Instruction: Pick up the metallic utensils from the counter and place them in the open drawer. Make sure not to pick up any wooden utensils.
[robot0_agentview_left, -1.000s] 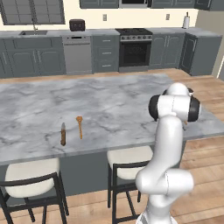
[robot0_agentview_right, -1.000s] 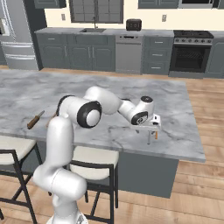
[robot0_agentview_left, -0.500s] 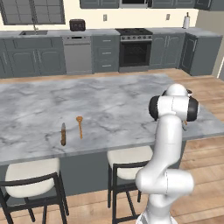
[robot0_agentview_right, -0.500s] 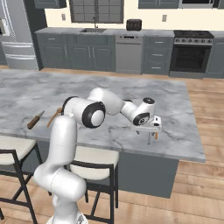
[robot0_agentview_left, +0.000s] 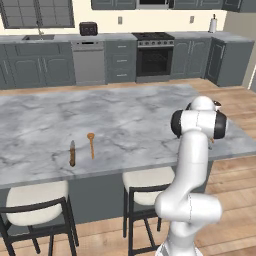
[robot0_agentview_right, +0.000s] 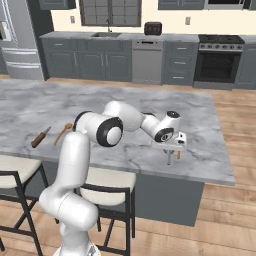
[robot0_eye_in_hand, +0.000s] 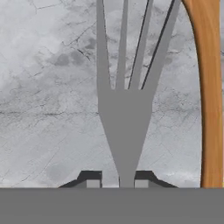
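since the earlier pictures the arm has barely shifted; what has changed is the gripper (robot0_agentview_right: 172, 159), which stood wide and has now drawn its jaws in. in the hand view the two dark fingertips (robot0_eye_in_hand: 89, 178) sit close on either side of the thin neck of the grey metal fork (robot0_eye_in_hand: 124, 118), so i judge it closed on the fork's handle, though whether the pads truly pinch the metal is hard to tell at that edge. the fork's tines fan away from the gripper, flat over the marble worktop (robot0_eye_in_hand: 48, 96), which says it has not been lifted yet

just beside the fork lies an orange-brown wooden handle (robot0_eye_in_hand: 209, 87), running nearly parallel and apart from the tines. the narrow grip on the neck looks chosen to take the metal piece alone and leave the wood out

in the right base view the gripper hangs near the right front edge of the worktop (robot0_agentview_right: 40, 107), with a small orange piece (robot0_agentview_right: 178, 155) just beside it. well apart, toward the left end, a wooden spoon (robot0_agentview_left: 91, 144) and a dark-handled utensil (robot0_agentview_left: 72, 153) lie side by side; what the second is made of i cannot tell

the task is early: one fork in hand, nothing stowed. the next move calls for a straight lift clear of the wooden handle, since a skewed rise could drag it along
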